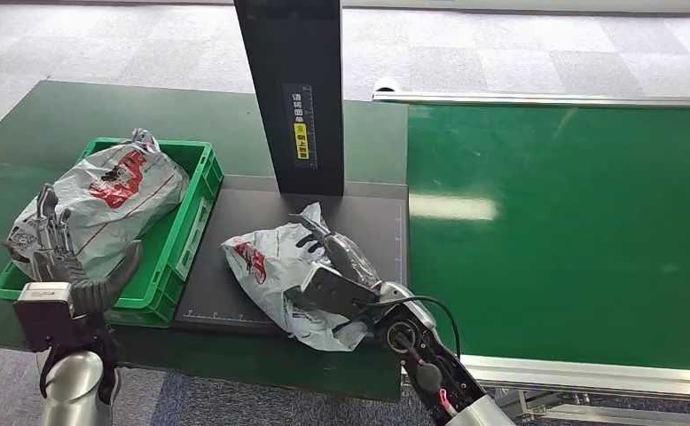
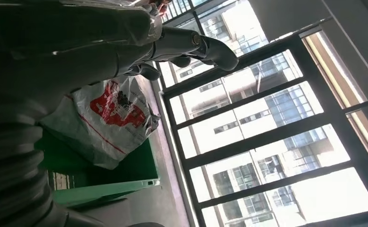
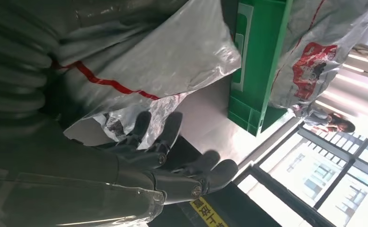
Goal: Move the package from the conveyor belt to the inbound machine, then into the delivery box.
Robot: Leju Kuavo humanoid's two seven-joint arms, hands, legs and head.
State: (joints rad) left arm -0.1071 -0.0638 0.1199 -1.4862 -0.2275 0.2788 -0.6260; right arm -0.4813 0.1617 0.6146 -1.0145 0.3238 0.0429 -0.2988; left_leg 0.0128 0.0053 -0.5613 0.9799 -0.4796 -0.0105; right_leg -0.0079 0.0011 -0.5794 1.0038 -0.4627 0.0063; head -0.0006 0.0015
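Right now I'm watching the right hand [image 1: 337, 262] lying on the grey package [image 1: 275, 271], which is sitting on the dark platform of the inbound machine [image 1: 235, 302]. The fingers [image 3: 172, 177] are reaching along and over the crinkled plastic, and in the right wrist view they are curling at the bag's edge, but I cannot tell whether they are actually clamping it or just pressing on it. The package is overhanging the platform's near edge slightly, just beside the conveyor belt [image 1: 572, 231], whose green surface is running wide and bare off to the right.

The machine's black upright column [image 1: 290, 89] is standing at the back of the platform, directly behind the package, so that side is closed off. To the left, the green delivery box [image 1: 177, 253] is butting against the platform's left edge. A second grey package [image 1: 111, 200] with red print is already lying inside, bulging above the rim and spilling over the box's left wall.

My left hand [image 1: 58, 253] is hovering at the box's near left corner with fingers spread upward, gripping nothing, close to that second package. The dark green table [image 1: 40, 124] is showing open surface behind the box.
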